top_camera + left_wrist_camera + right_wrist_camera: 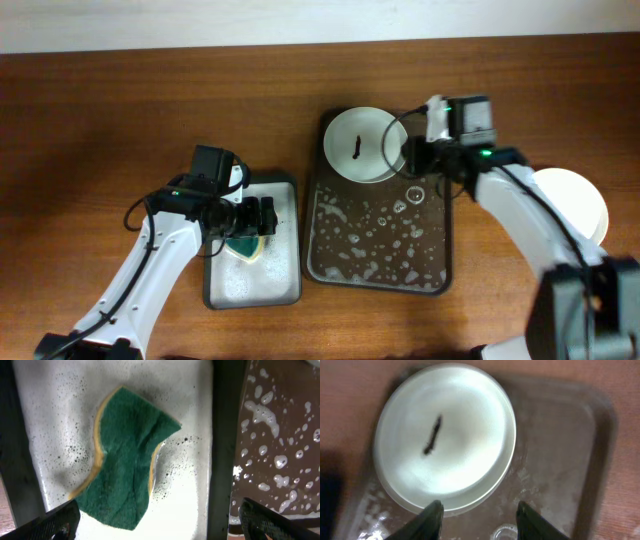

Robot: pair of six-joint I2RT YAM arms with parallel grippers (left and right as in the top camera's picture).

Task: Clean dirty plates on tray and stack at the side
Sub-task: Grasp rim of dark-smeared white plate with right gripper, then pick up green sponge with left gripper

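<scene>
Jaws on right gripper (479, 515) spread, empty | jaws on left gripper (160, 522) spread too, nothing gripped | smeared plate (445, 435) just ahead of right jaws, near rim between the tips, foamy tray (560, 460) under them | sponge (130, 460) ahead of left jaws | tip: come straight down, pinch rim only, stay clear of the smear

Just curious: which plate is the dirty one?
The plate on the brown tray, with a dark streak in its centre; the other plate, on the table, looks plain white.
</scene>
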